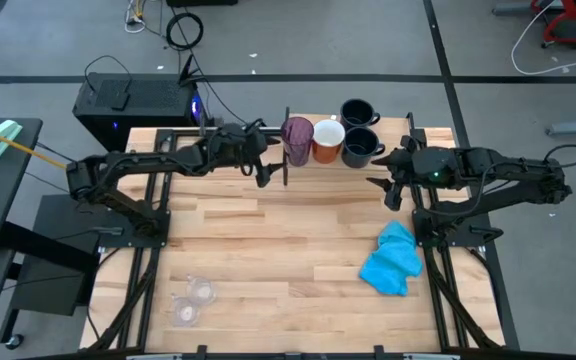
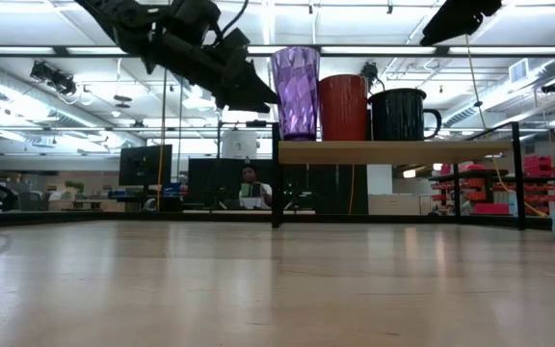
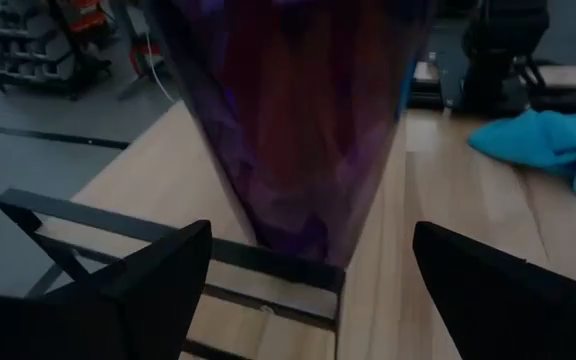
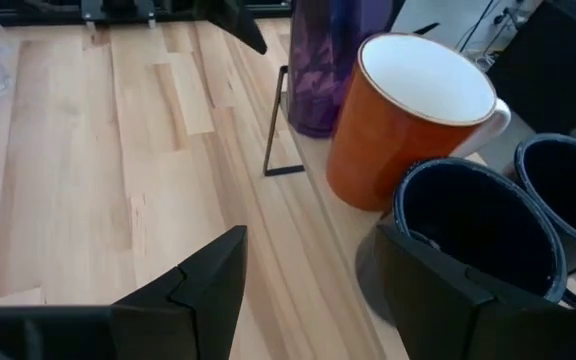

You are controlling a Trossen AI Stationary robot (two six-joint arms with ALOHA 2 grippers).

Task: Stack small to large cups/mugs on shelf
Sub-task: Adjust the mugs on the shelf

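On the shelf (image 2: pixel 393 151) at the table's far edge stand, from left to right, the purple tumbler (image 1: pixel 297 140), the orange mug (image 1: pixel 328 141) and two navy mugs (image 1: pixel 361 149), (image 1: pixel 357 112). All rest upright on their bases. My left gripper (image 1: pixel 271 160) is open just left of the tumbler (image 3: pixel 298 130), one finger to either side of its body and clear of it. My right gripper (image 1: pixel 383 185) hovers open, near side of the navy mugs (image 4: pixel 478 235), with nothing between its fingers. Two clear cups (image 1: pixel 200 290), (image 1: pixel 185 312) lie on the tabletop, near left.
A bright blue cloth (image 1: pixel 393 260) lies on the tabletop at the right. The shelf's thin black upright (image 1: pixel 286 165) stands close to my left gripper. A black box (image 1: pixel 138 100) sits beyond the far left edge. A person (image 2: pixel 250 188) sits far back in the room.
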